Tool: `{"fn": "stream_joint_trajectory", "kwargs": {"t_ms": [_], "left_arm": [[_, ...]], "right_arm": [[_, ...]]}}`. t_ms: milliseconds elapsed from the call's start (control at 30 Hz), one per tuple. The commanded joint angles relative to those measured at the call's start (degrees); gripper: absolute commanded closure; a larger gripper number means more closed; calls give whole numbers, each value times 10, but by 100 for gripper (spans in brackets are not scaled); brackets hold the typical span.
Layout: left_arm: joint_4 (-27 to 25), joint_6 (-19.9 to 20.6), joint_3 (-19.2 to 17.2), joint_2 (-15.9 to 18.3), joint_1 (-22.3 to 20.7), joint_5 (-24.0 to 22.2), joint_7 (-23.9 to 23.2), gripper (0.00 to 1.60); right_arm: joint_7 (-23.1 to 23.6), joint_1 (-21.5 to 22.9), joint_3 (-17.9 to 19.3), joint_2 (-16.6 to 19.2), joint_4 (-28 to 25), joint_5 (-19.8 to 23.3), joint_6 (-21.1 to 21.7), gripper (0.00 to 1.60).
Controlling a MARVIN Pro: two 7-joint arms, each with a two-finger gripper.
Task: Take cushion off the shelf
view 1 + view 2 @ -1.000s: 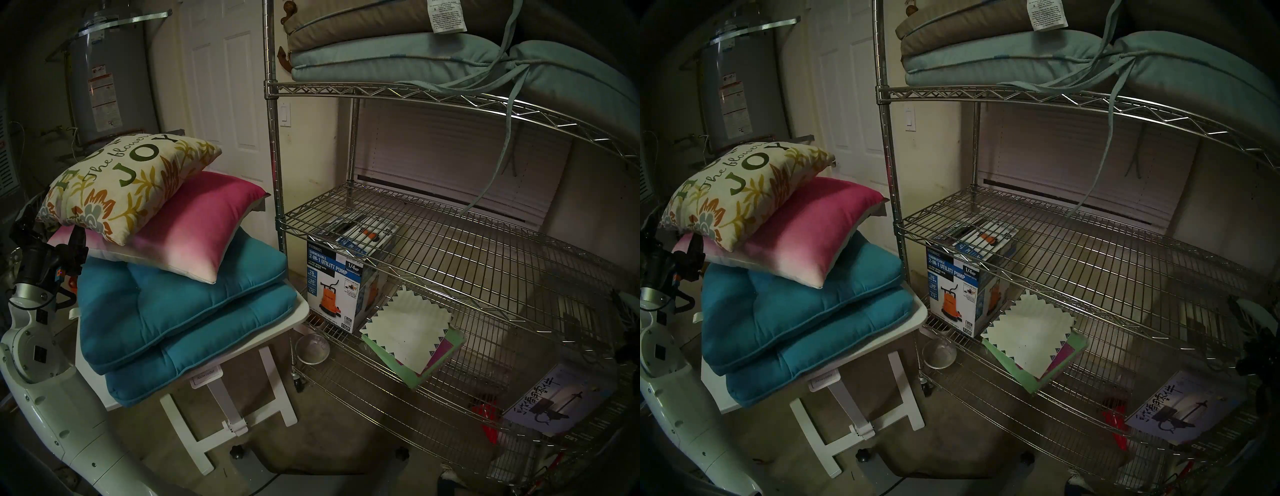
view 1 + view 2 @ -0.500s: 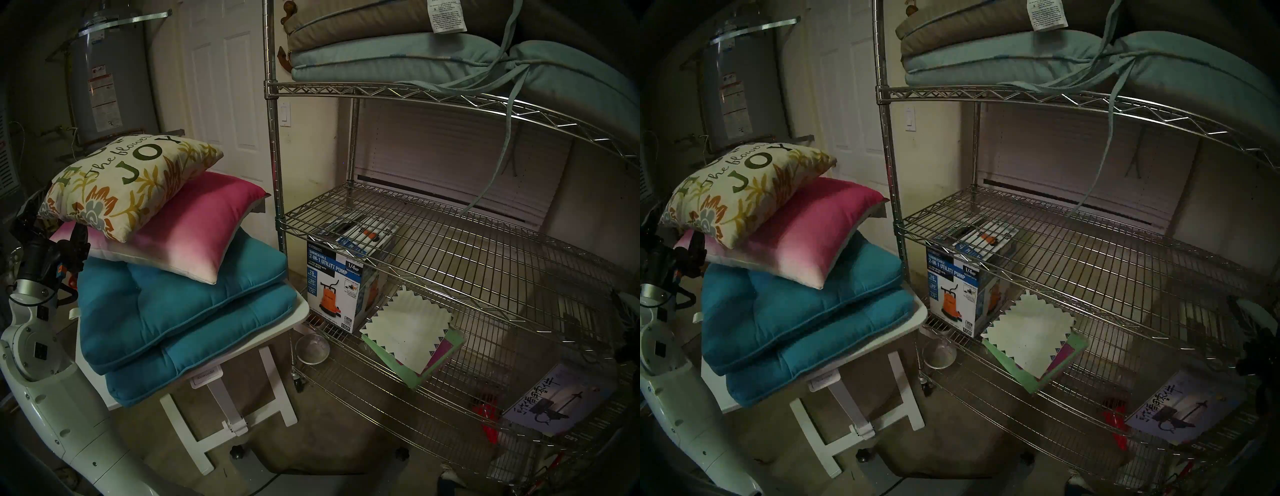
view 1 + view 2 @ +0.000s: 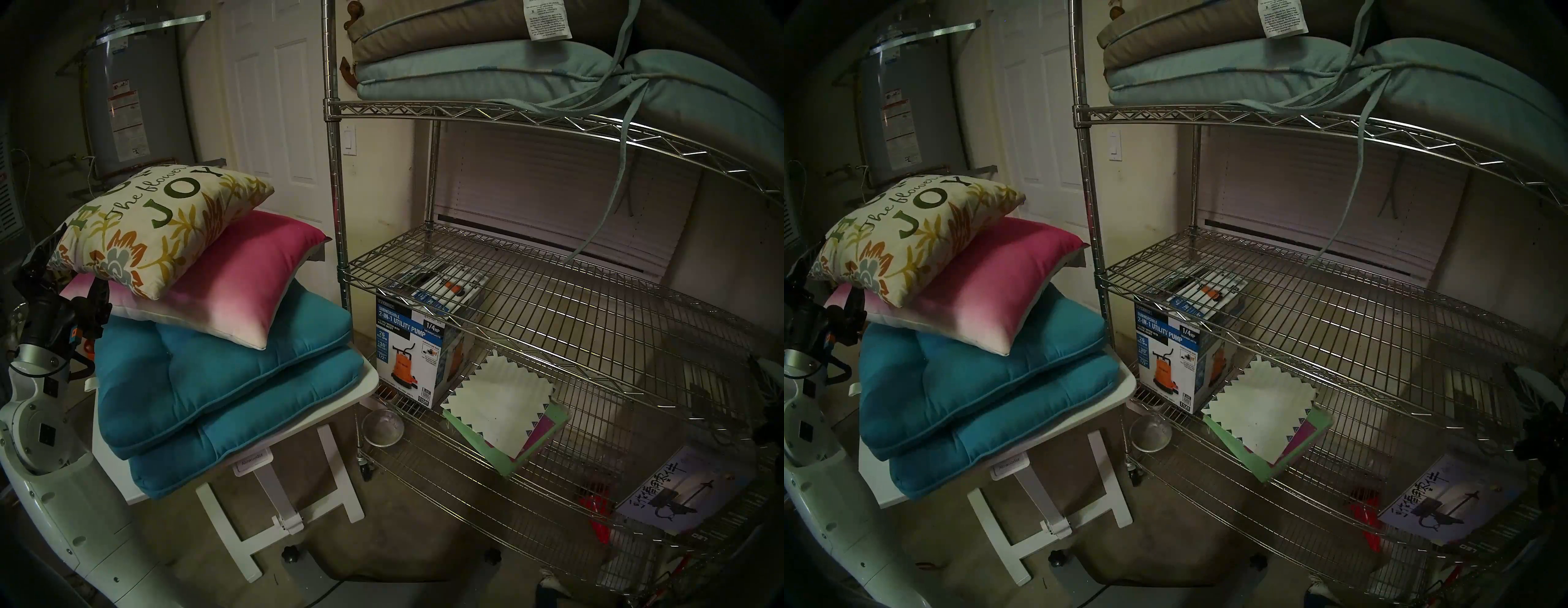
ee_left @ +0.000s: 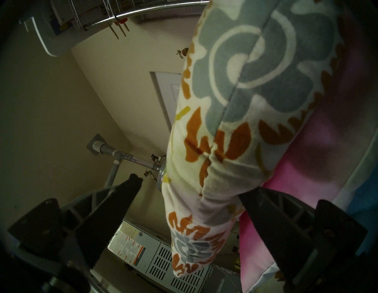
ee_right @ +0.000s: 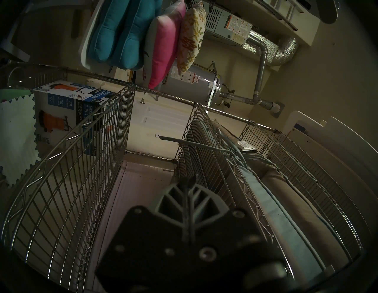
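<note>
a cream square cushion printed with orange and yellow flowers and the word "joy" (image 3: 157, 220) lies tilted on top of a pink-to-white cushion (image 3: 225, 276), which rests on two stacked teal tufted seat cushions (image 3: 220, 382) on the small white worktop (image 3: 365, 384). this pile stands just beside the tall chrome wire shelf (image 3: 551, 305), off it. the shelf's upper tier carries flat brown and pale blue seat pads (image 3: 466, 68) with hanging ties; the middle tier is bare wire, and below it stand a blue and white utility pump box (image 3: 409, 352) and some zigzag-edged paper sheets (image 3: 500, 407). the left hand (image 4: 189, 187) is open, its black fingers (image 4: 122, 196) spread to either side of the floral cushion's near corner; i cannot tell whether they touch it. the right hand (image 5: 189, 181) is closed on nothing, beside the shelf's middle tier.
</note>
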Motion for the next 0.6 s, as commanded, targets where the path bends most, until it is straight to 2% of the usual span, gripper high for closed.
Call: {"fn": "stream_joint_trajectory", "kwargs": {"t_ms": [0, 567], "left_arm": [[-35, 13, 3, 6, 33, -18, 0, 0], [-88, 53, 22, 1, 120, -46, 4, 0]], "right_arm": [[-53, 0, 2, 0, 1, 4, 1, 160], [-53, 0, 2, 0, 1, 4, 1, 160]]}}
